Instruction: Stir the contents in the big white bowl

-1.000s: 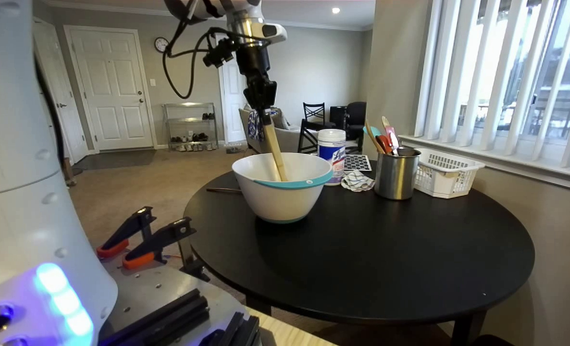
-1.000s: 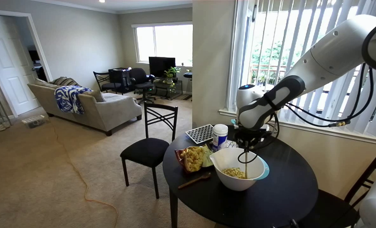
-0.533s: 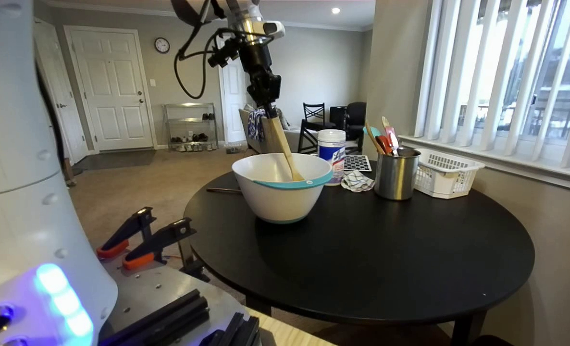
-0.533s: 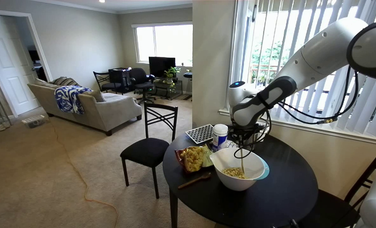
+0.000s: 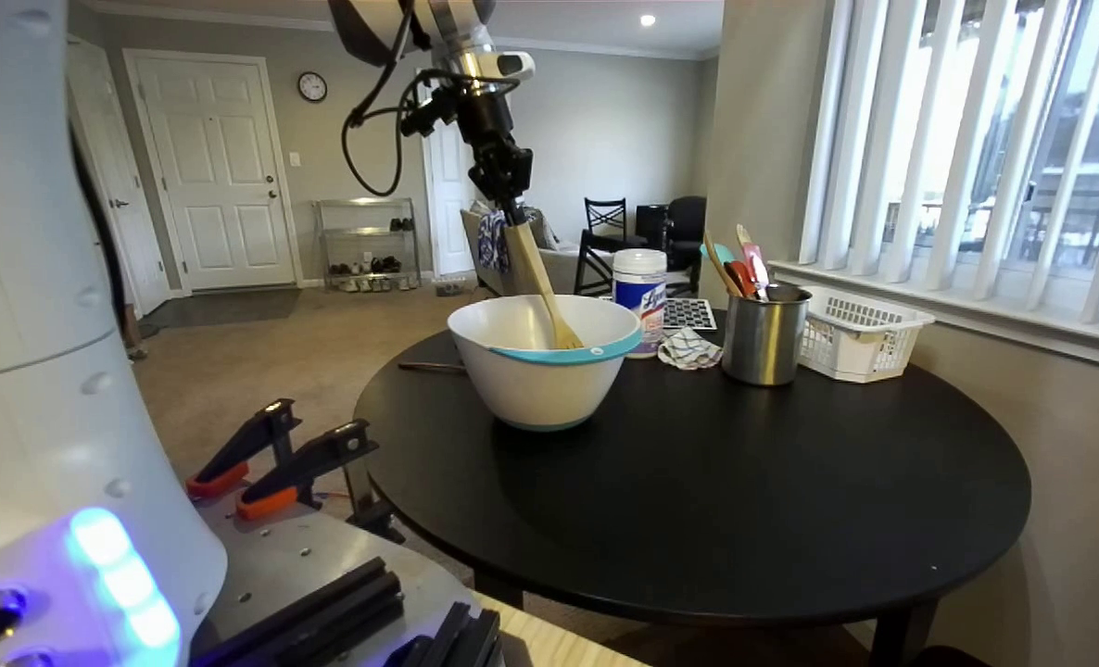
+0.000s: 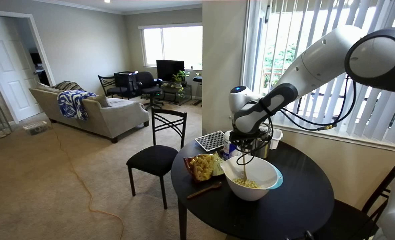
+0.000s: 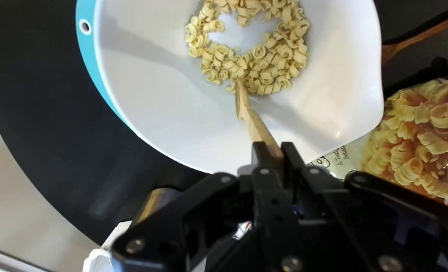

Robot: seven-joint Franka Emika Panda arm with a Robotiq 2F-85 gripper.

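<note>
The big white bowl point(image 5: 549, 394) with a teal rim stands on the dark round table. It also shows in an exterior view point(image 6: 249, 193) and in the wrist view point(image 7: 163, 98). Pale curled pasta point(image 7: 277, 64) lies in a ring on its bottom, with a bare patch in the middle. My gripper point(image 7: 273, 151) is shut on a light wooden spoon point(image 7: 260, 130) above the bowl's edge. In an exterior view the gripper point(image 5: 514, 215) points down and the spoon point(image 5: 542, 287) slants into the bowl. The spoon's end touches the pasta ring's near edge.
A pasta bag point(image 6: 204, 168) and a brown spoon point(image 6: 204, 190) lie beside the bowl. A wipes canister point(image 5: 639, 306), a cloth point(image 5: 688, 350), a metal cup of utensils point(image 5: 763, 343) and a white basket point(image 5: 869, 343) stand behind. A black chair point(image 6: 154, 160) is at the table.
The gripper and spoon have moved across the bowl towards the pasta bag side. The spoon's end has shifted along the pasta. The bowl has stayed in place.
</note>
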